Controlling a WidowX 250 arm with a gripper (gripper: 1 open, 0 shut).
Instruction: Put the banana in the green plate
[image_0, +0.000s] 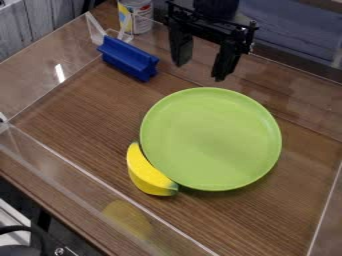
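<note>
The banana (148, 172) lies on the wooden counter (80, 115), off the green plate (211, 137) and pressed up against its lower left rim, close enough that the two seem to touch. It is short and bright yellow, curving along the plate's edge, with one end toward the front of the counter. The plate itself is bare, round and lime green, sitting toward the right of the middle.

The black pincer (201, 58) hangs over the far side of the counter, pointing down, beyond the plate's far rim and well apart from the banana. Its fingers (225, 62) stand wide apart with nothing between them.

To the left of the arm a blue block-shaped thing (128, 56) rests on the counter, and behind it stands a white bottle (134, 15) with a coloured label, too small to read. Clear walls (40, 165) run around the counter's edges, catching a yellow reflection near the front
</note>
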